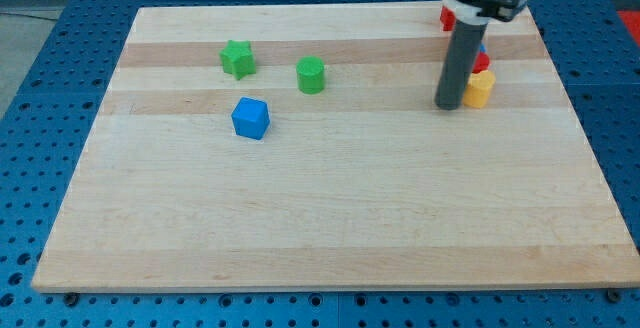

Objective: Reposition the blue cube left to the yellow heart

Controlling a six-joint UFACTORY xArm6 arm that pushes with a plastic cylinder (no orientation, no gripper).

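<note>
- Camera view, only one supplied:
- Looking down at wooden board [330, 218] lying on blue perforated table [40, 68].
- Seeing dark rod [458, 63] coming down from view's top right, w/ pale collar at upper end.
- Resting my tip [449, 106] on board surface, right-hand part, roughly upper third.
- No jaws on this rig, just the rod; nothing spreading, pressing or pinching.
- Sitting just right of my tip: yellow heart [480, 89], touching or nearly touching rod; can't tell which.
- Peeking out above yellow heart: red block [482, 62], shape unclear, mostly hiding behind rod.
- Showing a sliver of blue [481, 50] just above that red block, too small to identify.
- Sitting near board's top edge, left of rod collar: second red block [446, 17], partly covered, shape unclear.
- Locating task's thing: blue cube [251, 118] lying in board's left half, well apart from my tip and from yellow heart, far to view's left of both.
- Sitting above blue cube, slightly to view's left: green star [237, 59], near but not touching.
- Sitting right of green star: green block [311, 74], looking like a short cylinder or hexagon; apart from star and cube.
- Lying bare: board's lower half, light wood grain w/ darker band across upper part.
</note>
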